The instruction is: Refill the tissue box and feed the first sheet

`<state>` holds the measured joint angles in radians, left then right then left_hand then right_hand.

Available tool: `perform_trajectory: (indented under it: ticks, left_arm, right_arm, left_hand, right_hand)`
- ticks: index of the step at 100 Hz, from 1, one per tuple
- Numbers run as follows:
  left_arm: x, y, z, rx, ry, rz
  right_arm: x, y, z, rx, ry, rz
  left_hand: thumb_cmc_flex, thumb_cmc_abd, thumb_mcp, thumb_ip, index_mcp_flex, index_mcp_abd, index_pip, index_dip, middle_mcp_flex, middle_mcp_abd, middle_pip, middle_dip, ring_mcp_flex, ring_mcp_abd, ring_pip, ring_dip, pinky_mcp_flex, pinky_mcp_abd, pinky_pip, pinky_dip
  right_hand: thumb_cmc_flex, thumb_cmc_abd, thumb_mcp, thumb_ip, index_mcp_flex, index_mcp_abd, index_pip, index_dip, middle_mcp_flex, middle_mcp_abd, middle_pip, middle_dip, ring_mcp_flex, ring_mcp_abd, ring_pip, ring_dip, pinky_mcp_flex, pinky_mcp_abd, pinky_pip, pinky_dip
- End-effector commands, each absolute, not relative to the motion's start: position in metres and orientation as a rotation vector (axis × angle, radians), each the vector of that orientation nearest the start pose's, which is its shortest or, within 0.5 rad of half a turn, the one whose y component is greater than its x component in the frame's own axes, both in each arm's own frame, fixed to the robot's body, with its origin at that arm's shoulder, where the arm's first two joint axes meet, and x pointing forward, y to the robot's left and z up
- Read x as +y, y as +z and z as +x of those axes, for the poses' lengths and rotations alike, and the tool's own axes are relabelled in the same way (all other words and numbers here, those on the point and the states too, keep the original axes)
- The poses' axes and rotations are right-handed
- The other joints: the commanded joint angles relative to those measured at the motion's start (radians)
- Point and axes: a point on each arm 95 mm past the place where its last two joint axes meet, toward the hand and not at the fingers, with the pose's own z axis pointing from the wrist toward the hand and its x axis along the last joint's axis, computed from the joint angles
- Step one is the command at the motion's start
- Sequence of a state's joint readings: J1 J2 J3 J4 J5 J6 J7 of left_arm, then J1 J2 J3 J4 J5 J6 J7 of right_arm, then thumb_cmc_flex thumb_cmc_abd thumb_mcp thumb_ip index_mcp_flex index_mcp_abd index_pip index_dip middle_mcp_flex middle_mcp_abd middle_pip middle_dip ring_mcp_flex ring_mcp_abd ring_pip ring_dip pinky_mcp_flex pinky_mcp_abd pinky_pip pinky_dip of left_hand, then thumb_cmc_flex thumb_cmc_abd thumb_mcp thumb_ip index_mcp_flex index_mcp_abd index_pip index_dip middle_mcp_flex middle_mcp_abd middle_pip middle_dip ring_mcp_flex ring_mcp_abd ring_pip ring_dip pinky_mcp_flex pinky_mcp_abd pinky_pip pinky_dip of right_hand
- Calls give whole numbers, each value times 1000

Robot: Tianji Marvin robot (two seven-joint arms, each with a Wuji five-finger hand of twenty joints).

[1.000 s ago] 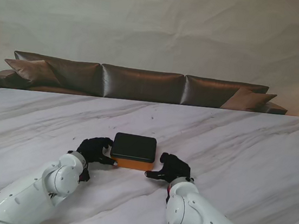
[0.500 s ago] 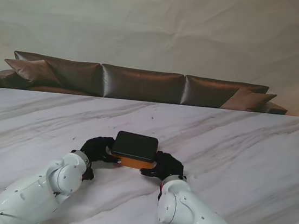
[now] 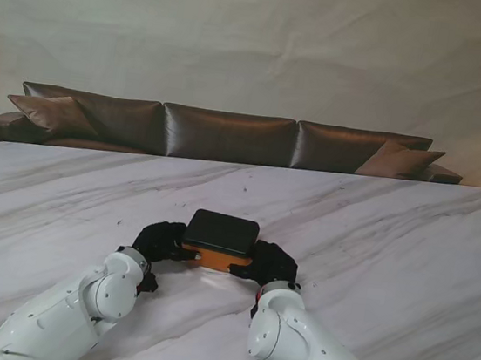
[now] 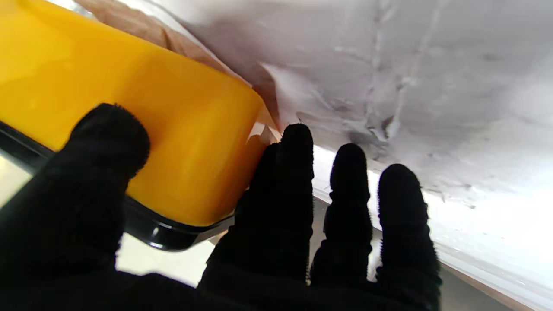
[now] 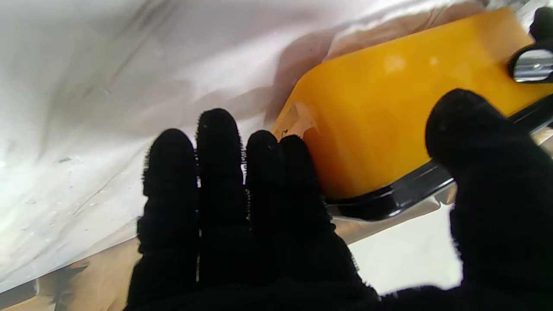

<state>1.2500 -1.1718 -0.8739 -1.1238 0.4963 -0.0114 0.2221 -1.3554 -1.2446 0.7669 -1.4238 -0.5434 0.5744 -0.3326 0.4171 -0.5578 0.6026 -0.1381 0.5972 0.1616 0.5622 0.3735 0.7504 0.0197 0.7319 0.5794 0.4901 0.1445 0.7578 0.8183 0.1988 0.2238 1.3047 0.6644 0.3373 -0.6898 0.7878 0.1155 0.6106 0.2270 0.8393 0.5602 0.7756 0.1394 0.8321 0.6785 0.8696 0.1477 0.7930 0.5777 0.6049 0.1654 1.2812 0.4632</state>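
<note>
The tissue box point(image 3: 221, 233) has an orange body and a black lid, and stands on the marble table point(image 3: 375, 232) near its middle, close to me. My left hand point(image 3: 159, 240) grips the box's left end and my right hand point(image 3: 270, 263) its right end. In the left wrist view the thumb lies on the orange wall of the tissue box point(image 4: 129, 108), and the other fingers of the left hand point(image 4: 276, 224) reach round its corner. The right wrist view shows the right hand point(image 5: 242, 216) set the same way on the tissue box point(image 5: 389, 121). No tissue is in sight.
A dark leather sofa point(image 3: 228, 135) with cushions runs along the table's far edge. Bare marble lies to the left, to the right and beyond the box.
Both hands have moved inward from beside the box onto its two ends. The box has shifted slightly away from me and to the right.
</note>
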Motion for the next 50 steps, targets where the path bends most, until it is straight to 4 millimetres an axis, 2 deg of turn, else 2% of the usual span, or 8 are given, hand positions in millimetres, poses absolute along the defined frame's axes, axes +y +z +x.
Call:
perform_trajectory:
  ticks: [1, 9, 26, 33, 40, 50]
  left_arm:
    - [-53, -396, 444, 1376, -1684, -1626]
    - [-53, -389, 442, 1370, -1701, -1623]
    - [-51, -373, 438, 1354, -1718, -1626]
    - [-51, -365, 435, 1340, -1727, -1636]
    - [-50, -360, 432, 1324, -1736, -1652]
    - [-50, -355, 430, 1293, -1745, -1659]
  right_arm:
    - [129, -363, 396, 1146, 1420, 1683]
    - [130, -361, 396, 1123, 1432, 1687]
    - [131, -350, 392, 1092, 1464, 1680]
    - [130, -345, 389, 1090, 1474, 1671]
    - [130, -342, 388, 1083, 1480, 1665]
    - [129, -338, 386, 1071, 1487, 1676]
  left_hand:
    - [70, 142, -17, 27, 158, -269, 183, 41, 80, -94, 35, 22, 39, -3, 11, -10, 14, -7, -21, 8]
    - [108, 169, -76, 26, 191, -279, 228, 10, 117, -86, 52, 40, 66, -6, 25, -8, 25, -9, -11, 8]
    - [117, 221, -109, 36, 264, -294, 312, 25, 196, -67, 110, 77, 118, -2, 58, 3, 56, -16, 10, 13]
    - [114, 249, -119, 48, 292, -303, 370, 58, 224, -63, 137, 102, 138, 6, 82, 16, 72, -22, 27, 19]
    - [109, 272, -112, 60, 333, -304, 415, 95, 262, -58, 163, 123, 163, 12, 107, 28, 87, -21, 43, 24]
    - [84, 286, -85, 76, 350, -288, 450, 178, 288, -49, 195, 157, 182, 24, 140, 50, 102, -17, 56, 27]
  right_hand:
    - [19, -23, -22, -20, 64, -267, 48, 22, 57, -122, 17, 22, 35, -12, 39, 17, 15, -31, 49, 18]
    - [25, -24, -24, -19, 125, -294, 57, 26, 105, -125, 27, 30, 69, -9, 54, 20, 35, -27, 64, 17]
    - [14, -37, -18, -21, 264, -351, 77, 18, 228, -137, 44, 52, 143, -8, 86, 24, 83, -22, 104, 12]
    - [-5, -36, 6, -49, 306, -380, 132, -17, 277, -144, 56, 84, 170, -11, 98, 22, 104, -21, 126, -2]
    - [-2, -39, 9, -55, 345, -405, 167, -11, 315, -154, 74, 97, 196, -12, 110, 25, 123, -19, 140, -2]
    - [5, -35, 14, -60, 383, -423, 195, -8, 355, -157, 85, 107, 225, -11, 123, 28, 143, -13, 157, 0]
